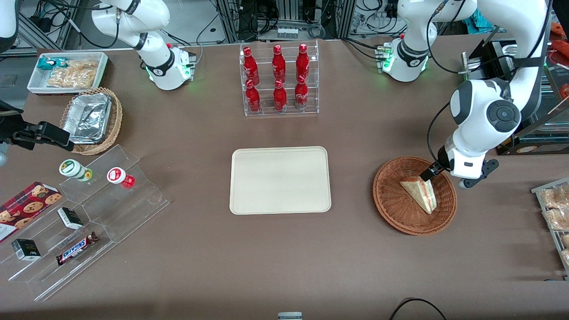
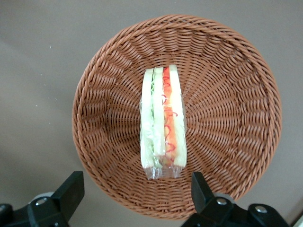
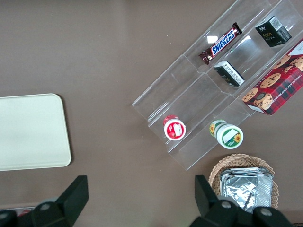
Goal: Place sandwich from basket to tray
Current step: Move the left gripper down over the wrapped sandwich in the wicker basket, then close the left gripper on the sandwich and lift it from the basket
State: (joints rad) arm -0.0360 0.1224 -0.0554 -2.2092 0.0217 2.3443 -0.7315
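Sandwich (image 2: pixel 163 123) lies mid-basket (image 2: pixel 118 71), wicker rim clear all round; we see our gripper (image 2: pixel 135 187) hovering above, fingers spread wide.

Reddish-brown woven basket (image 2: pixel 113 85), white-green-red striped sandwich (image 2: pixel 163 123) — cream tray (image 1: pixel 280 180), black hand (image 2: pixel 135 198)

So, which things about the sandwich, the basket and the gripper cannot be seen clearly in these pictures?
- Gripper: open above the basket; in the front view its fingers show plainly.
- Sandwich: its underside rests on the basket floor, hidden in both views.
- Sandwich wrap label: too small to read.
- Tray: the right wrist view's edge cuts it off; only a sliver shows in the left wrist view.
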